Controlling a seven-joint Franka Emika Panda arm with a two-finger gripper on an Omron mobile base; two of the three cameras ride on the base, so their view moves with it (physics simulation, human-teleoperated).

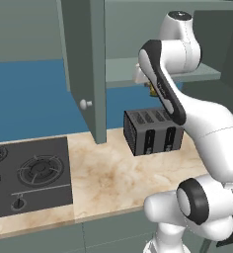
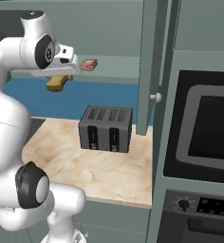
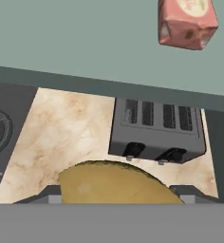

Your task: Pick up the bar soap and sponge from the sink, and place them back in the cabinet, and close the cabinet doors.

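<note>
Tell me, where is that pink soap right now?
The soap lies on the cabinet shelf, above the toaster; in the right base view it sits just right of the gripper holding the sponge.

In the hand view, the mustard-yellow block of sponge [image 3: 115, 183] was cut off below by the picture's bottom band, and the two dark finger tips [image 3: 190, 193] showed on either side of it. In the left base view the white arm covered nearly all of the sponge [image 1: 151, 90]. The black gas cooktop [image 1: 29, 173] ran off the left edge. The gripper's jaws seemed closed on the sponge, though contact was hidden.
</note>
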